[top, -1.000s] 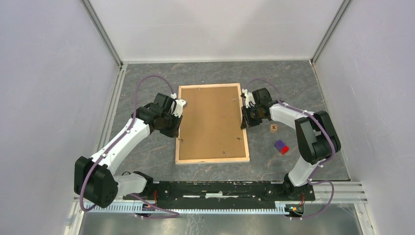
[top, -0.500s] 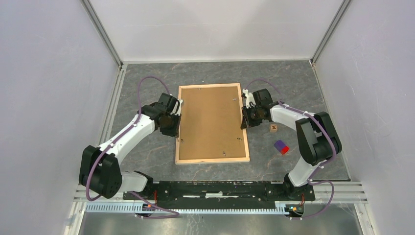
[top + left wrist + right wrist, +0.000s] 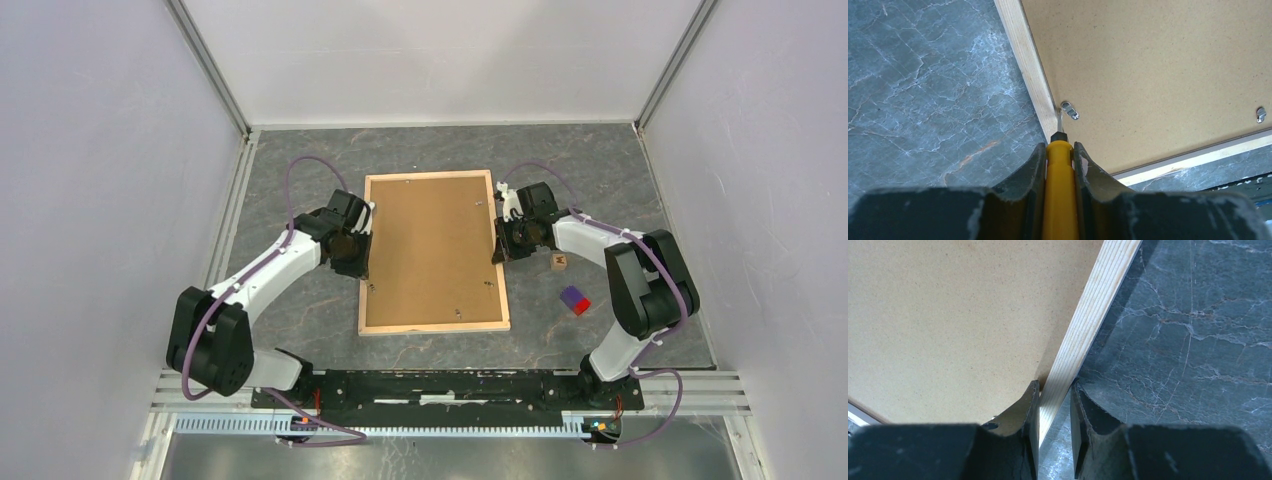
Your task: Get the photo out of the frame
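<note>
Objects counted, as seen from my cameras: one large rectangular pale-wood picture frame (image 3: 433,326); one brown fibreboard backing panel (image 3: 430,245); two small silver metal clips (image 3: 1069,110) in my left wrist view; one yellow-handled tool (image 3: 1060,200); one small tan wooden cube (image 3: 559,262); one red-and-purple block (image 3: 574,300). My grippers number two: left gripper (image 3: 1059,149), right gripper (image 3: 1054,390).

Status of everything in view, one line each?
frame, lying flat, back up.
backing panel, seated in frame.
clip, turned in off the frame edge, released.
left tool, shut on yellow screwdriver, tip at the clip.
right tool, shut on frame's right edge.
wooden cube, loose, right of frame.
red-and-blue block, loose, near cube.
</note>
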Robot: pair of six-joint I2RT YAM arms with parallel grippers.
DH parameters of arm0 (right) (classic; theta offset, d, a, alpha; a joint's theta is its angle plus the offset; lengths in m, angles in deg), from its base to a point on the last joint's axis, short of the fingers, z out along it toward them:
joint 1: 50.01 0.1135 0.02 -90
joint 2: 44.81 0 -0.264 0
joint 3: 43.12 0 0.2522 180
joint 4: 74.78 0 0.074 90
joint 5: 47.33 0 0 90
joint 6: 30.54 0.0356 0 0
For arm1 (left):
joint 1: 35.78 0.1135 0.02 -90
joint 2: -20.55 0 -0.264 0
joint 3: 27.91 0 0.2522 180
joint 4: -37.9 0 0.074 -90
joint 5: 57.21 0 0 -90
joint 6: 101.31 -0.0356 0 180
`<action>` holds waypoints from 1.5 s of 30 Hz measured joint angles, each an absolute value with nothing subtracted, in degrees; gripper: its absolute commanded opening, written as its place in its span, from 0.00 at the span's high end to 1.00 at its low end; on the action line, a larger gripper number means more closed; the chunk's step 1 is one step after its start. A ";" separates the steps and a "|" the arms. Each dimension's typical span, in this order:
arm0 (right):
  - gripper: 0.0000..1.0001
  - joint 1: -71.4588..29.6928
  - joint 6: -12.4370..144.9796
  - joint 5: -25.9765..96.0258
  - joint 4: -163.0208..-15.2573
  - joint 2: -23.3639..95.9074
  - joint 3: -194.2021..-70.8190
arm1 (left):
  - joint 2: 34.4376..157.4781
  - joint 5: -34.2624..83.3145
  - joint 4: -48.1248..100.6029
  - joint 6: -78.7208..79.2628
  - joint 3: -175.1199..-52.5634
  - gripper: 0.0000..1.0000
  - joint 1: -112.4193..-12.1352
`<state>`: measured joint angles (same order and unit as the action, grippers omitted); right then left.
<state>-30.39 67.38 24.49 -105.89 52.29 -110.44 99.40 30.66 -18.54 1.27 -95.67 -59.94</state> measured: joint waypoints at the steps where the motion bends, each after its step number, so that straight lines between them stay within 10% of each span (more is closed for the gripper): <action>1: 1.00 -30.39 67.38 24.51 -105.80 52.27 -110.39 | 99.42 30.63 -18.50 1.53 -95.65 0.98 -59.90; 45: 1.00 -30.39 68.06 24.54 -105.67 52.27 -110.28 | 99.25 27.73 -15.13 2.23 -94.75 0.98 -59.74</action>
<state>-30.39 68.06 24.54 -105.67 52.27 -110.28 99.25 27.73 -15.13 2.23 -94.75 -59.74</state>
